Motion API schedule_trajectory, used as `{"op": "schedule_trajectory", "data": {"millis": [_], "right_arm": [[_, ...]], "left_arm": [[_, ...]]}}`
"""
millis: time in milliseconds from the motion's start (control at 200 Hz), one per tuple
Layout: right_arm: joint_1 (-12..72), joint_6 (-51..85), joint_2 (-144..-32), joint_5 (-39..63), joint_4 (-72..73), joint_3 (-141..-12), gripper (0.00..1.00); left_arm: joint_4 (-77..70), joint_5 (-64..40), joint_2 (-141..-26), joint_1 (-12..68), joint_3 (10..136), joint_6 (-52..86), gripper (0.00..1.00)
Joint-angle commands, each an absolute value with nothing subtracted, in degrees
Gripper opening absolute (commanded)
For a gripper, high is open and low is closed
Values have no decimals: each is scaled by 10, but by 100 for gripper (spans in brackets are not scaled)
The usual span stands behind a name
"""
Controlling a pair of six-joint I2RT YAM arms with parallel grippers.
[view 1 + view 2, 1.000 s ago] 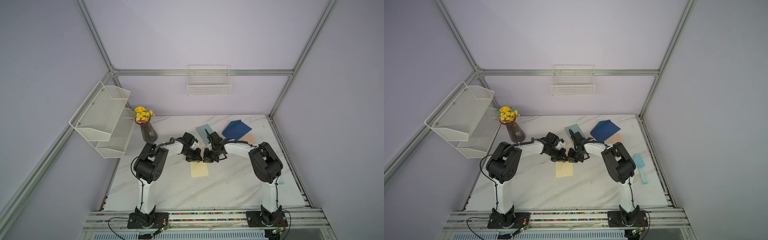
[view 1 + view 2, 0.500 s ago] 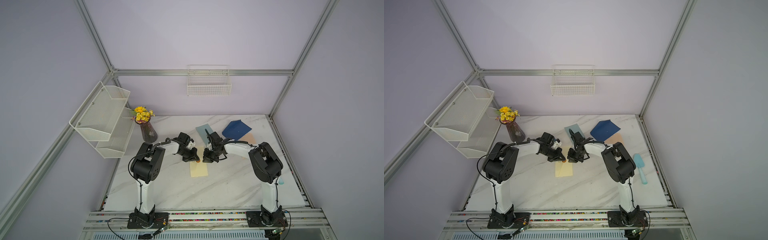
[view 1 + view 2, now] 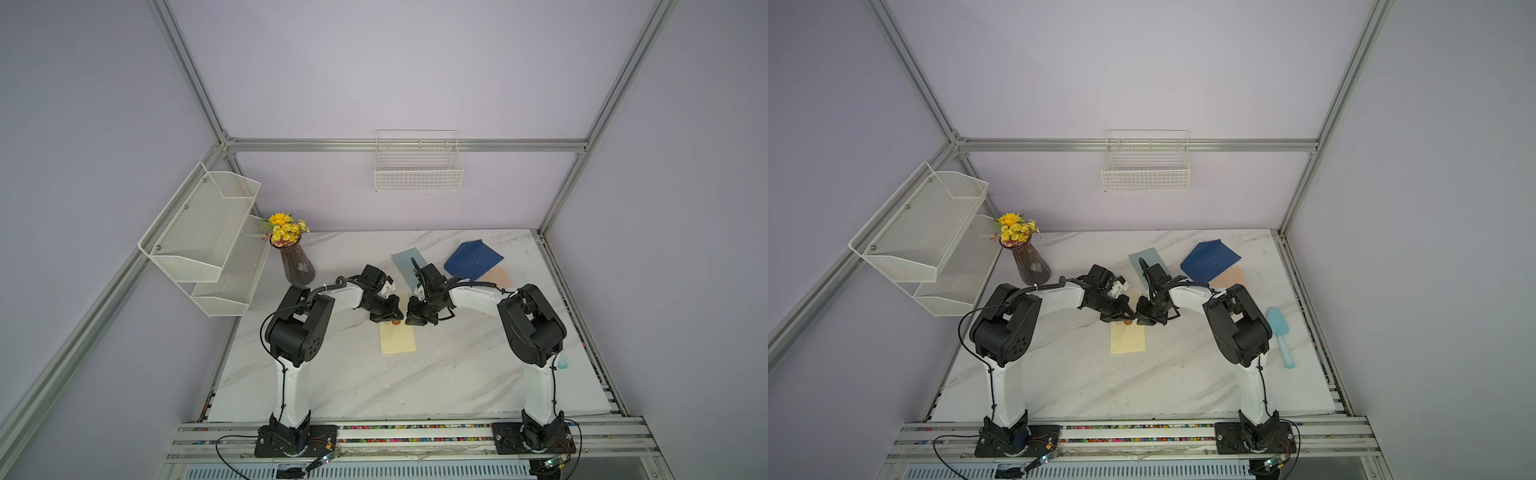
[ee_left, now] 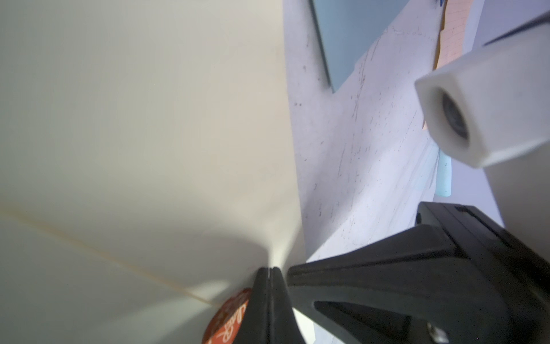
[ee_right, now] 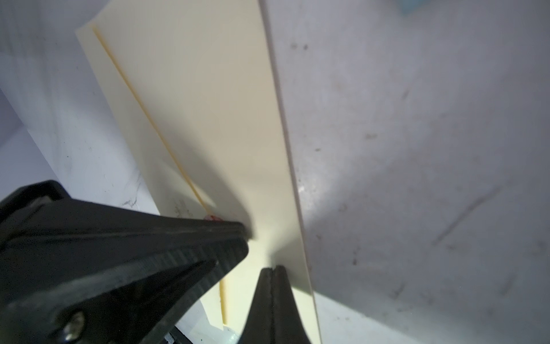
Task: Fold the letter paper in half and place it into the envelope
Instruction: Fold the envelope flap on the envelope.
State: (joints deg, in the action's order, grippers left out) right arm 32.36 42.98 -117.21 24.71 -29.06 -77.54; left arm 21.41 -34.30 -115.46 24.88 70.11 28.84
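Your left pincer (image 4: 269,271) and right pincer (image 5: 272,269) are both clamped fully shut. Each is resting on top of the cream paper (image 3: 398,338), and their tips nearly meet. That paper lies on the table (image 3: 457,374), on both the base side and the far side of the pincers, with an orange sticker (image 4: 229,321) right beside the left tips. My guess is you're mid-fold or mid-tuck, but I can't tell if those 2 cream layers are letter and envelope. The dark blue envelope (image 3: 473,259) sits well beyond the right pincer, untouched. If that's the target, the whole insertion is left.
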Motion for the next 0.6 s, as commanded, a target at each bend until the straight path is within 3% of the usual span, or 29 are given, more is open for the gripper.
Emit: {"op": "schedule_trajectory", "data": {"millis": [0,595], "right_arm": [[318,429,-1189,204,-322,-748,0],[316,427,-1194,212,-319,-753,0]], "left_arm": [[300,-264,-1171,250,660,246,0],[383,-216,-1148,198,651,166,0]]}}
